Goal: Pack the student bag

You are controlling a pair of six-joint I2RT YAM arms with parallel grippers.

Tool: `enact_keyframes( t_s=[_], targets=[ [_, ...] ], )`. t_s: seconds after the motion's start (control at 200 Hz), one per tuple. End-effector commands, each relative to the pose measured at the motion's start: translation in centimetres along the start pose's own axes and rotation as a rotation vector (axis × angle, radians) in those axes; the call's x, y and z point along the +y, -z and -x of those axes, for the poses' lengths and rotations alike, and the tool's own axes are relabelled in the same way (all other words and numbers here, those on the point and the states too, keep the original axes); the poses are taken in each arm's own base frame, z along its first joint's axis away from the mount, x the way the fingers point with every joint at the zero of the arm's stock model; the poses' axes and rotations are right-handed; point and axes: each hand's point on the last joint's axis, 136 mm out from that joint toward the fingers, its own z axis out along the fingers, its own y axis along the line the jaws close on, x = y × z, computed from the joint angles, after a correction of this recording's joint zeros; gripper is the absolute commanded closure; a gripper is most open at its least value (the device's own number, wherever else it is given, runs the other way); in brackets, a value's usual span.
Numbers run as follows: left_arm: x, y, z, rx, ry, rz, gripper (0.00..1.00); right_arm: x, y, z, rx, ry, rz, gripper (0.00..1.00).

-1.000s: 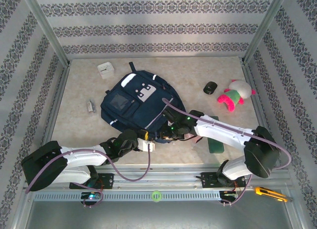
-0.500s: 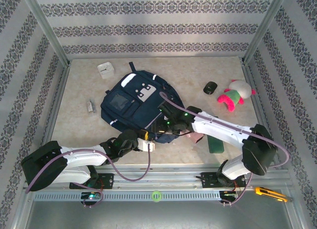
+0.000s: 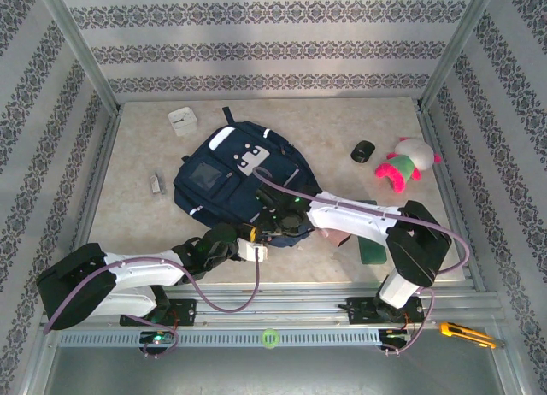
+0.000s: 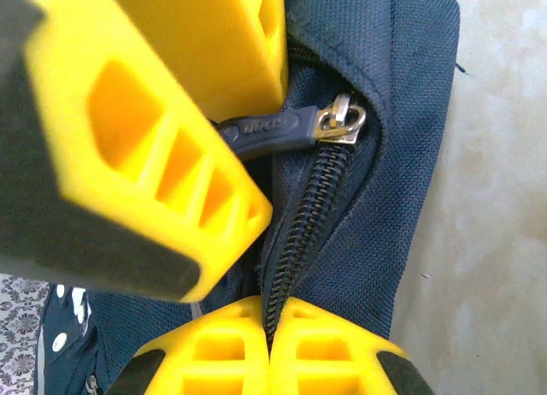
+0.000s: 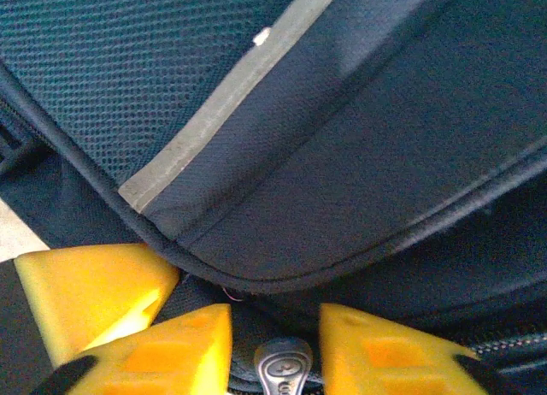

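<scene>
The student bag (image 3: 224, 174), navy with a pale stripe (image 5: 224, 96), lies flat in the middle of the table. At its near edge my left gripper (image 4: 272, 327) is shut on the closed zipper (image 4: 309, 215) itself. My right gripper (image 5: 275, 344) sits right next to it (image 3: 273, 221). Its yellow fingers (image 4: 162, 173) stand a little apart on either side of the dark zipper pull (image 5: 285, 367). A gap shows on both sides of the pull. In the left wrist view the pull (image 4: 267, 127) runs from its metal slider in between the right fingers.
A white box (image 3: 181, 121) stands at the back left and a small metal item (image 3: 155, 185) lies left of the bag. A black mouse (image 3: 362, 151) and a pink-green plush toy (image 3: 406, 164) are at the right. A dark green flat item (image 3: 373, 251) lies under the right arm.
My right gripper has slid left along the bag's near edge to the zipper pull, opening wider on the way and then narrowing. The left gripper has kept its grip and place.
</scene>
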Motion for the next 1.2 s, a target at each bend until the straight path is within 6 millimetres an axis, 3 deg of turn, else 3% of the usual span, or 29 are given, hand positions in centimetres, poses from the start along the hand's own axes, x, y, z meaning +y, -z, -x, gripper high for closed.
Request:
enact_keyframes(
  t_s=[0.0, 0.165, 0.4, 0.625, 0.849, 0.929, 1.034, 1.194],
  targets=[
    [2.3, 0.4, 1.1, -0.027, 0.022, 0.094, 1.0, -0.9, 0.1, 0.1, -0.054, -0.005, -0.058, 0.78],
    [2.2, 0.3, 0.9, -0.02, 0.023, 0.091, 1.0, -1.8, 2.0, 0.5, -0.133, -0.013, -0.061, 0.89],
    [2.4, 0.3, 0.7, -0.008, 0.027, 0.102, 1.0, -3.2, 4.0, 0.4, -0.206, -0.045, -0.034, 0.95],
    [3.1, 0.6, 0.8, -0.016, 0.078, 0.132, 1.0, -5.3, 4.0, 0.3, -0.22, -0.078, -0.04, 0.96],
    [3.6, 1.2, 1.0, -0.037, 0.132, 0.148, 1.0, -3.9, 4.1, -0.2, -0.223, -0.02, 0.111, 0.97],
    [3.8, 1.4, 1.1, -0.045, 0.152, 0.157, 1.0, -4.5, 4.3, -0.3, -0.237, -0.029, 0.115, 0.98],
    [3.8, 1.7, 0.9, -0.045, 0.175, 0.156, 1.0, -6.4, 4.4, 0.4, -0.265, -0.08, 0.101, 1.0],
    [4.3, 2.5, 0.3, -0.035, 0.226, 0.164, 1.0, -7.6, 5.9, 2.4, -0.358, -0.099, 0.194, 1.0]
  ],
)
